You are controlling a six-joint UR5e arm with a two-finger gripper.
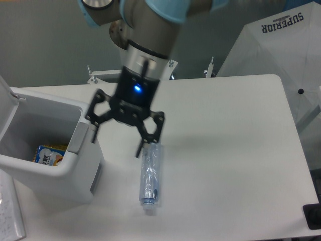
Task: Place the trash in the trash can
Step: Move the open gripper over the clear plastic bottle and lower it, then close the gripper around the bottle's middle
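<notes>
Gripper (118,137): fingers spread wide apart, holding nothing, blue light lit on its body.
Bottle (150,175): lay flat on the table (235,150), just below the right-hand finger (145,140); contact could not be told, perhaps none.
Bin (60,173): left of the gripper, lid up, near the left-hand finger.
Inside bin: a yellow-and-blue packet (47,154); no paper wad could be made out.
</notes>
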